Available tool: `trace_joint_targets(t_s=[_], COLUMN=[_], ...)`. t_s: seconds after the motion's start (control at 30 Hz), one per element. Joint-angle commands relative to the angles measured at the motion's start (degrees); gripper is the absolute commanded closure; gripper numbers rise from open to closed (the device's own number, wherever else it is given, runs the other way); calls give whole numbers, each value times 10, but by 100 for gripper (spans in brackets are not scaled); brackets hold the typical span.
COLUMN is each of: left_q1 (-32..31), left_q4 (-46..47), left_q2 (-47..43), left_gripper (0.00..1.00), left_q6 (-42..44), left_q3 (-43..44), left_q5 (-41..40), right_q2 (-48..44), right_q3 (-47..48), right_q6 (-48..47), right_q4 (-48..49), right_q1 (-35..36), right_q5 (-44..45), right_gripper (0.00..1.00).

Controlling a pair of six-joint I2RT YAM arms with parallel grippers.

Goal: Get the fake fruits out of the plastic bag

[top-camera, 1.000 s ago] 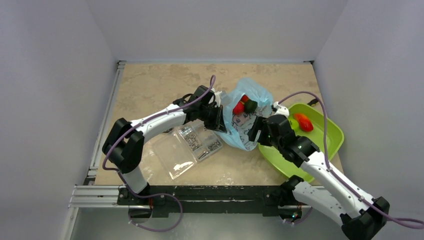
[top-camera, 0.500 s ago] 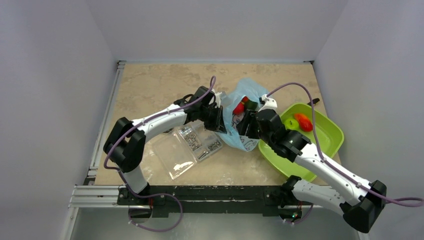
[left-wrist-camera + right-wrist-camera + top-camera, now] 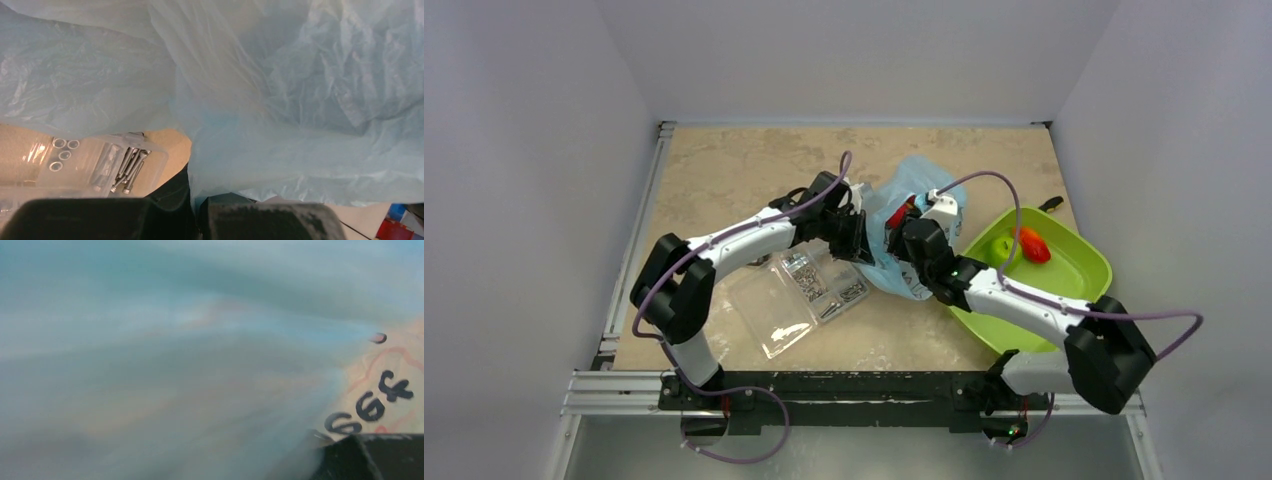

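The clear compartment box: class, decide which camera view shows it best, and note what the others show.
The top external view: most of the clear compartment box shows on the table. The left wrist view catches only one corner, holding washers and screws. The right wrist view shows none of it, only the blurred plastic bag.

Table: you are seeing a beige marbled tabletop (image 3: 724, 170).
Lying on it: plastic bag (image 3: 914, 175), clear screw box (image 3: 774, 310), lime-green tray (image 3: 1079, 275).
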Motion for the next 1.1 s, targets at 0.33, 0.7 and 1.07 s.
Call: trace_joint_targets(t_s=[0.33,0.7,1.07], left_q1=[9,13,14], left_q4=[20,20,18], left_q2=[-3,2,9], left_gripper=[100,100,100], left_q6=[-10,-10,-8], left_q3=[0,0,3], left_q5=[7,12,21], right_q2=[191,280,359], right_q3=[51,102,170], right_q6=[-6,-8,-18], right_q4=[200,219,197], right_q1=[-56,-80,-104], right_q5=[63,53,45], right_gripper=[52,30,19])
